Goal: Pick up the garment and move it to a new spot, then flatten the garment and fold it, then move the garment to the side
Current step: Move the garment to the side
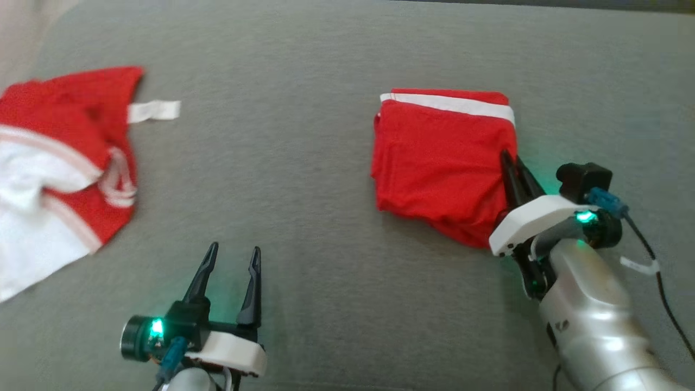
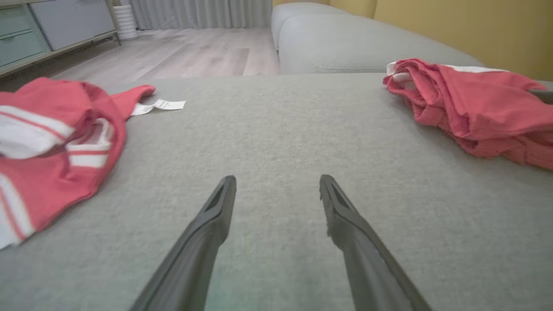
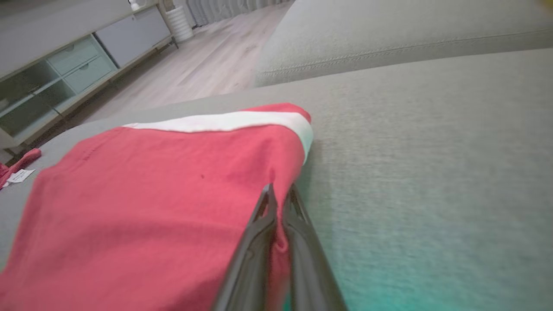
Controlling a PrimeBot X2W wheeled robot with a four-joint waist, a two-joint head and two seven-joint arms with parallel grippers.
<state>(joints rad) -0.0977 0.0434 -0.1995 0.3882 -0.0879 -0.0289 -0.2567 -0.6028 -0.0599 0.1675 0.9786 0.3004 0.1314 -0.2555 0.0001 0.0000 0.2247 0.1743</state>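
Right jaws pinch the folded red garment's point(image 1: 434, 157) right edge, left jaws sit spread wide near the sofa's point(image 1: 315, 179) front edge.

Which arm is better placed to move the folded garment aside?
Right: the right gripper is shut on the folded garment at its edge, while the left gripper hangs open over bare cushion, well apart from it.

You have no readable text anywhere here. The white care tag point(image 2: 166, 104) at the edge of the crumpled red-and-white garment point(image 2: 56, 147) bears faint grey print, too small and blurred for you to read. The folded red garment point(image 3: 151, 194) shows you only plain cloth.
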